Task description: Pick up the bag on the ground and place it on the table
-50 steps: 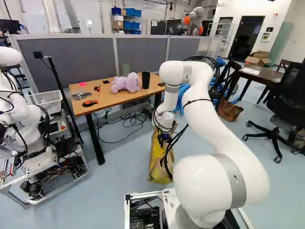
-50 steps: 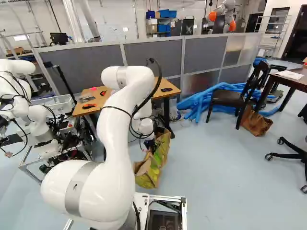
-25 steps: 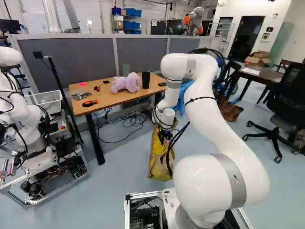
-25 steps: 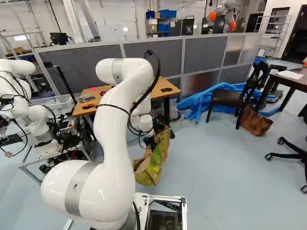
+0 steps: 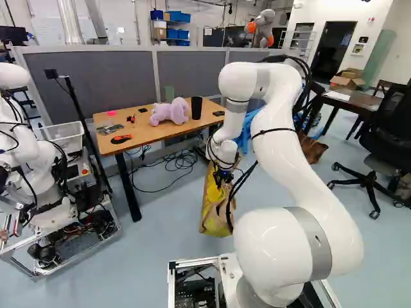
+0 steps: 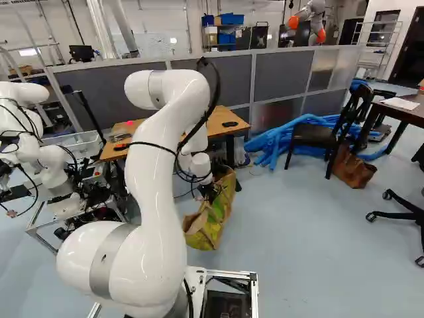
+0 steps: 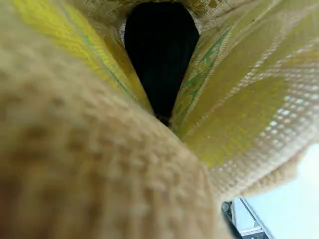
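Note:
In the left base view my gripper [image 5: 223, 176] is at the top of the yellow and tan woven bag [image 5: 213, 217], shut on its upper part. The bag [image 6: 211, 224] hangs upright below it in the right base view, its lower side sagging towards the base. Tan weave and the yellow inner walls of the bag [image 7: 239, 114] fill the wrist view around a dark hollow; the cloth hides the fingers there. The wooden table [image 5: 151, 137] stands beyond the bag, with a purple plush toy [image 5: 170, 111] and a black cup [image 5: 196, 108] on it.
Another robot [image 5: 38, 160] stands on a cart at the left of the left base view. Cables [image 5: 173, 160] lie under the table. A dark chair [image 6: 318, 136], blue tubes [image 6: 275, 142] and a brown bag [image 6: 353, 167] are at the right of the right base view.
My arm has risen, carrying the gripper up. The bag has come up with it, its lower edge now higher in both base views. The base has not moved.

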